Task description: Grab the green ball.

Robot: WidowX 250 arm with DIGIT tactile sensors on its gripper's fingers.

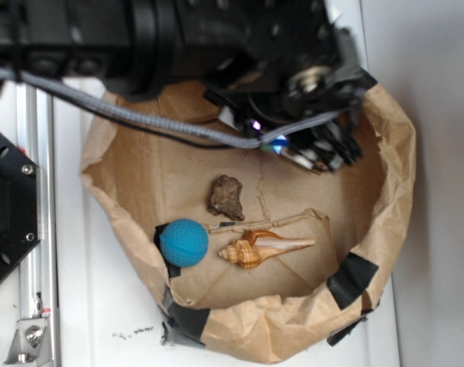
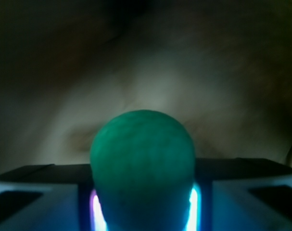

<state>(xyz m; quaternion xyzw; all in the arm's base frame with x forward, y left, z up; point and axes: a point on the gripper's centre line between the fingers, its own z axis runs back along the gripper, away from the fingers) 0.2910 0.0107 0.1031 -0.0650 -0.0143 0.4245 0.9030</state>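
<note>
I count 1 green ball (image 2: 142,166) | my claw (image 2: 142,211) clamped on it | in bag (image 1: 384,191): 1 blue ball (image 1: 183,242), 1 shell (image 1: 264,248), 1 rock (image 1: 226,196)

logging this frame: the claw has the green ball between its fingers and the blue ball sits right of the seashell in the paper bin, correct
One thing is off: the blue ball sits left of the seashell, not right, as the exterior view shows. The rest holds: in the wrist view the green ball sits between the fingers of the claw, and the blue ball is inside the paper bin.
</note>
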